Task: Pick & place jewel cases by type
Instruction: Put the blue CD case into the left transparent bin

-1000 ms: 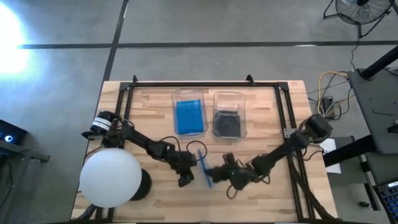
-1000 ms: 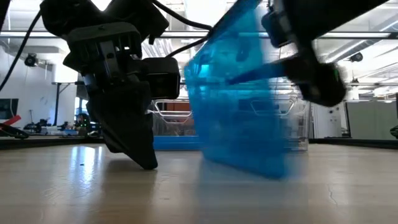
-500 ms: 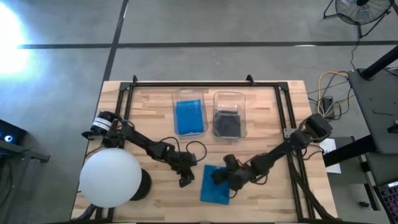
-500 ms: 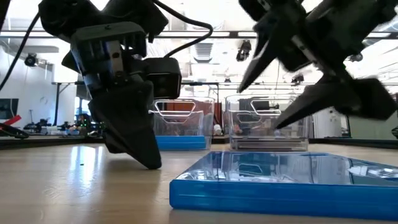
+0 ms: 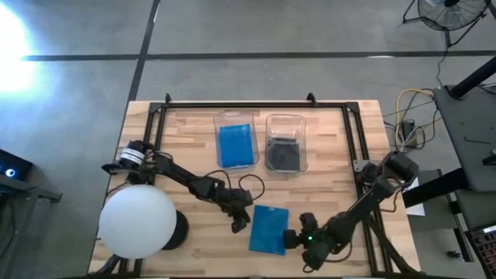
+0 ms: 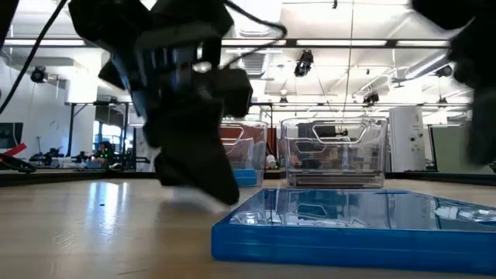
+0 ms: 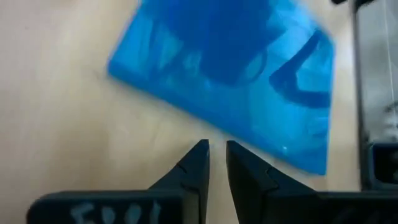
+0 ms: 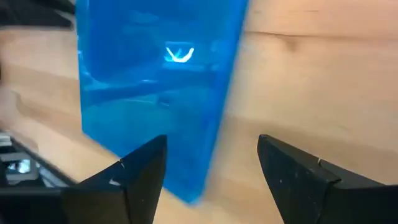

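One bright blue jewel case (image 5: 269,230) lies flat on the wooden table near its near edge; it also shows in the low view (image 6: 349,221) and both wrist views (image 7: 230,68) (image 8: 155,93). My left gripper (image 5: 242,223) (image 7: 216,149) hangs low just left of the case, fingers shut to a narrow slit, short of its edge. My right gripper (image 5: 298,239) (image 8: 211,155) stands open just right of the case's near right corner, touching nothing. More blue cases lie in the left clear bin (image 5: 235,143), and dark cases in the right bin (image 5: 285,151).
The two clear bins stand side by side at mid-table toward the far edge. A big white ball (image 5: 138,222) sits at the near left corner. A black frame (image 5: 232,105) rims the far side. Bare wood lies between the bins and the case.
The blue case, upright on its edge by my right gripper a second ago, has dropped flat onto the table. My right gripper has drawn back toward the near right. My left gripper has edged right toward the case.
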You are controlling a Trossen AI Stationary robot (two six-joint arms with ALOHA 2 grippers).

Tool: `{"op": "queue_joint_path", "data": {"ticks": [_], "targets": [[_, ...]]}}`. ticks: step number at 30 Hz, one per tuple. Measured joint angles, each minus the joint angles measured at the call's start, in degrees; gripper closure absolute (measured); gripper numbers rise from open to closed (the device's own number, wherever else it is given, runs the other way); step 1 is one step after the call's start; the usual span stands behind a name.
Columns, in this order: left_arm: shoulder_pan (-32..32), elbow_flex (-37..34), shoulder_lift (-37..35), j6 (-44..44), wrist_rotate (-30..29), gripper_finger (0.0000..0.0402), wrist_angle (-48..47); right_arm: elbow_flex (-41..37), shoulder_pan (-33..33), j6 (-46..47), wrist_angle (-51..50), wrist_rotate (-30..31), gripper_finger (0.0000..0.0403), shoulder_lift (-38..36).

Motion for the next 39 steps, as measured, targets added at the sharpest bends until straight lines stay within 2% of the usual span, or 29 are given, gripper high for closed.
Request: {"op": "queue_joint_path", "data": {"ticks": [5,9,14,19,22,28,34,39], "targets": [[-0.1,1.2,3.5,-0.6,4.0,0.0365,0.3,-1.8,-1.5,-1.2,10.5,2.1,0.0148,4.7],[-0.2,2.2,5.0,-0.6,5.0,0.0365,-0.5,-2.2,-2.9,-6.7,19.7,5.5,0.0143,7.1],[-0.2,2.2,4.9,1.3,5.7,0.0365,-2.7,-1.5,-3.4,-10.6,20.2,8.9,0.0142,5.1],[-0.7,1.6,5.1,2.9,6.9,0.0365,-5.1,-1.0,-4.2,-16.7,21.4,16.5,0.0142,-0.1],[-0.7,1.2,5.1,2.9,7.2,0.0365,-4.4,-1.3,-5.4,-20.8,22.2,18.6,0.0145,-0.6],[-0.7,1.8,5.1,2.3,7.0,0.0365,-4.5,-0.9,-8.5,-23.4,22.6,7.5,0.0155,0.3],[-0.8,2.1,5.1,2.0,5.8,0.0365,-4.2,-1.0,-9.4,-23.4,24.4,2.0,0.0168,1.2],[-0.5,2.0,5.1,1.9,4.4,0.0365,-4.2,-1.1,-9.6,-26.0,26.9,-3.6,0.0221,1.2]]}}
